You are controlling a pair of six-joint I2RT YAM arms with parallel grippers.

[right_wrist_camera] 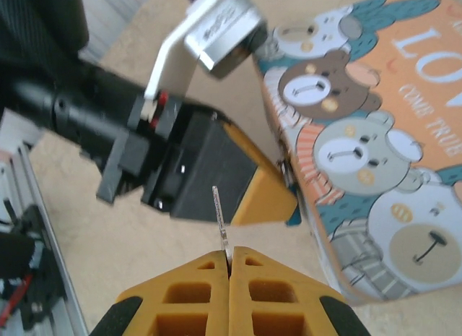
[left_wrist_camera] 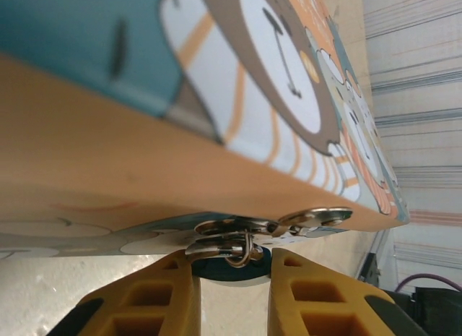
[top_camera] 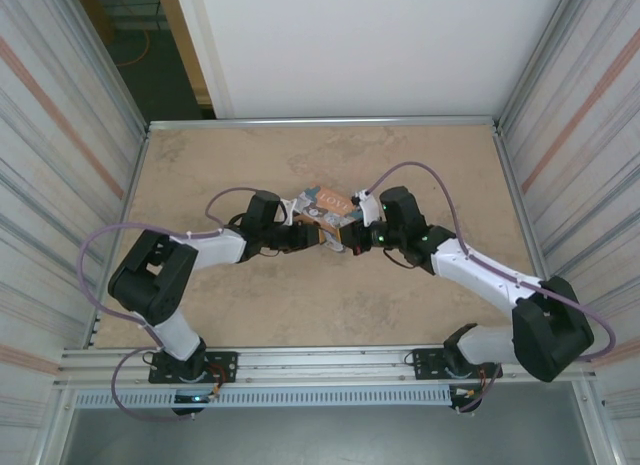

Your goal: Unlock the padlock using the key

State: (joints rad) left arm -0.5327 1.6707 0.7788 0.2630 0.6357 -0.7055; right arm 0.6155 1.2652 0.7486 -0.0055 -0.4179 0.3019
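Right fingers pinch the key; left fingers clamp the padlock.

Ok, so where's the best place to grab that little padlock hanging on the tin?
Pinch the padlock by its dark body, across its two sides, coming in from the clasp side of the tin, as the left gripper is placed. The thin shackle is looped through the clasp, so it is too slim and crowded to grip.

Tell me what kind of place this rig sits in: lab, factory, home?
Most likely a lab test cell for robot work. The left arm and right arm are bolted to an aluminium rail at a table's edge, boxed in by striped wall panels, with one cartoon tin as prop.
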